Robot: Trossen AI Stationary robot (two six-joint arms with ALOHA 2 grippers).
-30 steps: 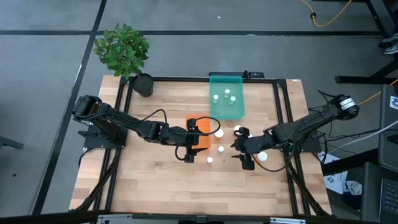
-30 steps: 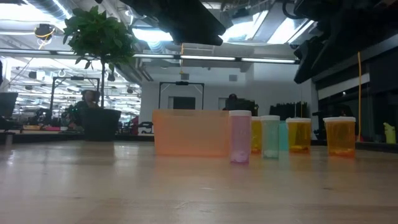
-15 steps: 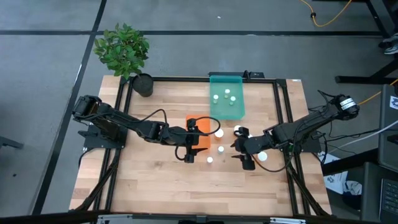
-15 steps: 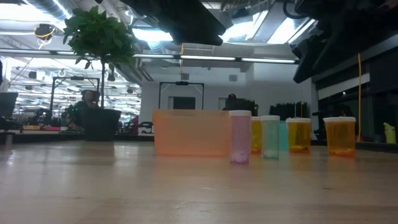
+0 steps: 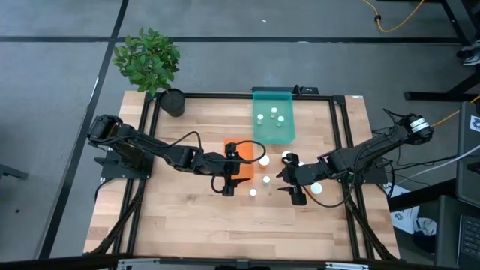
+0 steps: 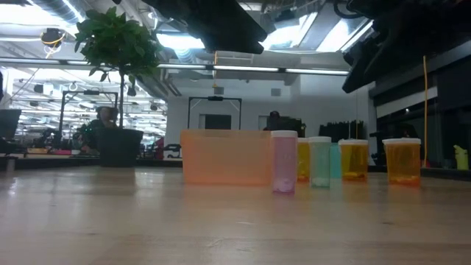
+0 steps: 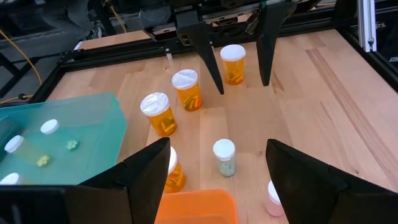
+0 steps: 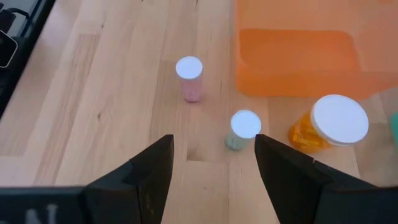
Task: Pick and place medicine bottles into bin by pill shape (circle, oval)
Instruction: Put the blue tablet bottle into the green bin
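Several white-capped medicine bottles stand upright on the wooden table near my two grippers: amber ones [image 7: 187, 89] [image 7: 156, 112] [image 7: 233, 63] [image 8: 331, 124], a small greenish one [image 8: 244, 129] and a pink one [image 8: 189, 78]. Three more bottles [image 5: 270, 115] lie in the teal bin [image 5: 283, 132]. My left gripper [image 5: 235, 169] hangs open and empty above the orange bin [image 5: 241, 169]. My right gripper [image 5: 289, 178] hangs open and empty above the table, facing the left one, with the greenish bottle a little ahead of its fingers.
A potted plant [image 5: 154, 64] stands at the table's far left corner. A black metal frame [image 5: 341, 150] borders the table. The near half of the table [image 5: 225, 225] is bare wood. In the low view the orange bin [image 6: 224, 156] stands left of the bottle row [image 6: 319, 162].
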